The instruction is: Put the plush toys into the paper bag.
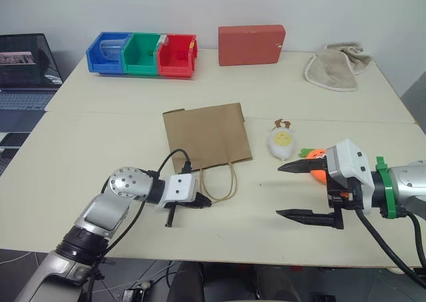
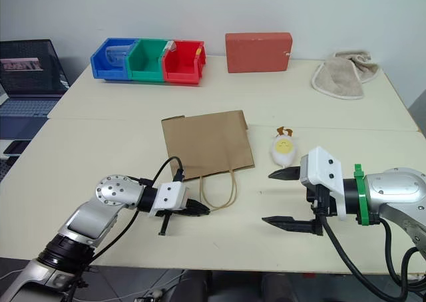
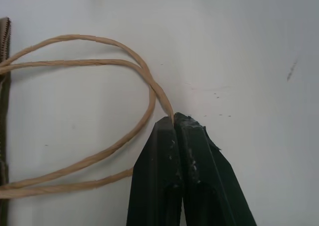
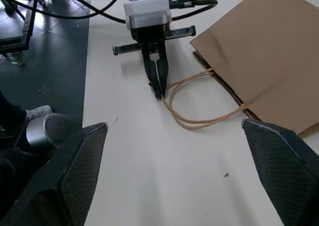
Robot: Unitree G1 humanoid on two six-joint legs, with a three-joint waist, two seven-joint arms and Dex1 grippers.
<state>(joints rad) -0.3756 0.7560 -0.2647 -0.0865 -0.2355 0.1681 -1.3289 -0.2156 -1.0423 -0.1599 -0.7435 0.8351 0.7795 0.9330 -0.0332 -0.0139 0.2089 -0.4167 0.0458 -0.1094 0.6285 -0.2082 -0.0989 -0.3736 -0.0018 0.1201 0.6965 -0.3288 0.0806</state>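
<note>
The left gripper (image 3: 174, 122) is pinching one cord handle (image 1: 229, 182) of the paper bag (image 1: 206, 136), which is lying flat on the table (image 1: 100, 155). The right gripper (image 1: 303, 192) is waiting wide apart near the egg toy (image 1: 281, 141) and carrot toy (image 1: 315, 159). The bag is probably light and floppy, so the handles look like the best hold.

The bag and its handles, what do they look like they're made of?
The bag looks like matte brown kraft paper, lying flat with a crease. Its handles look like twisted paper cord, with spiral strands showing; the left gripper is shut on one.
</note>
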